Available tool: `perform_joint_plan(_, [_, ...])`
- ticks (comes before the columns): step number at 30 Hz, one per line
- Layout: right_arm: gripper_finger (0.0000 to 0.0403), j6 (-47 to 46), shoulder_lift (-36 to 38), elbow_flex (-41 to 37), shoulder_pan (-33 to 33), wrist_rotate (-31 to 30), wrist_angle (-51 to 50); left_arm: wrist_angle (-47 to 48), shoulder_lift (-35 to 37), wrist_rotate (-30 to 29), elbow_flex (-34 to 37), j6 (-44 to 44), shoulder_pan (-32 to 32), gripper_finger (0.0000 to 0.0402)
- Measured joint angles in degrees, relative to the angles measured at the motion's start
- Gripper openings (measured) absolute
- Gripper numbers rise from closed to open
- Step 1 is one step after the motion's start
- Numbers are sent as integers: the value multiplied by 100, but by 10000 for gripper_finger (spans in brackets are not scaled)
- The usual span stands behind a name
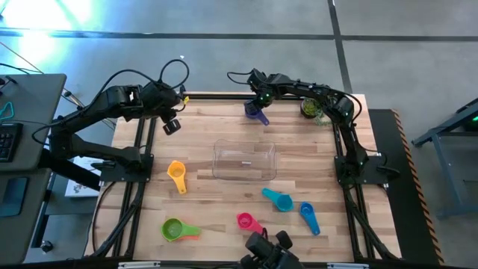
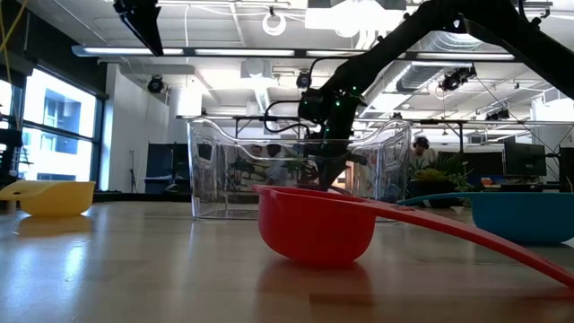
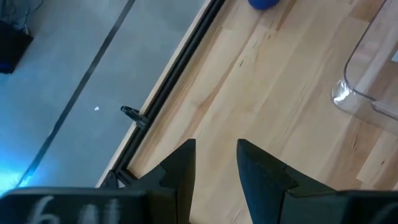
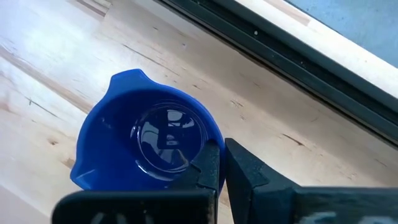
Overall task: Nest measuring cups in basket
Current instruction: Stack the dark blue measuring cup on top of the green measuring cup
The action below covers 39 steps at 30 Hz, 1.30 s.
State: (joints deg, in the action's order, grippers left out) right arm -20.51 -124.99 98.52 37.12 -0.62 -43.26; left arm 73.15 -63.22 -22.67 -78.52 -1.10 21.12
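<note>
High view, left to right, with the basket [image 1: 245,161] at the desk [image 1: 224,127] centre as reference. Left claw [image 1: 171,125]: above the desk, beyond the basket's far-left corner, fingers narrowly parted and gripping nothing, as the left wrist view shows. Orange-yellow cup [image 1: 177,172]: just left of the basket. Green cup [image 1: 175,229]: nearer the front edge, left of the basket. Magenta cup [image 1: 246,221]: in front of the basket. Teal cup [image 1: 279,199]: in front of the basket's right end. Blue cup [image 1: 309,216]: right of the teal cup, farther from the basket. Right claw [image 1: 259,109]: beyond the basket's far side, near the desk's rear edge, fingers closed on the rim of the purple cup [image 1: 257,112]. In the right wrist view this cup [image 4: 148,145] appears blue and sits upright on the wood, with the fingers [image 4: 208,167] pinching its wall. Potted plant [image 1: 309,108]: far right of the basket, at the rear edge. The basket holds no cups.
</note>
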Motion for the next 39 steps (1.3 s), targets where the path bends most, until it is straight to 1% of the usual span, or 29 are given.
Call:
perform_joint_plan(5, [1, 108, 0, 162, -5, -23, -138, 12, 0, 12, 0, -257, 0, 108])
perform_joint_plan(10, [1, 163, 1, 542, -100, -27, -175, 10, 2, 12, 0, -485, -2, 108])
perform_joint_plan(13, [1, 305, 2, 797, -194, -20, -416, 11, 2, 23, 0, -555, -22, 108])
perform_joint_plan(15, [1, 403, 2, 994, -259, -16, -526, 11, 2, 178, 1, -550, -22, 108])
perform_joint_plan(20, [1, 609, 2, 1502, -446, -16, -925, 10, 2, 796, 0, -361, -22, 108])
perform_joint_plan(24, [1, 741, 2, 1955, -619, -15, -1326, 10, 2, 1035, 0, -345, -24, 108])
perform_joint_plan(34, [1, 756, 2, 3056, -1175, -71, -2260, 17, 2, 1057, 2, -215, -80, 108])
perform_joint_plan(39, [0, 718, 2, 3447, -1430, 261, -2643, 29, 109, 1057, 4, -191, -314, 108])
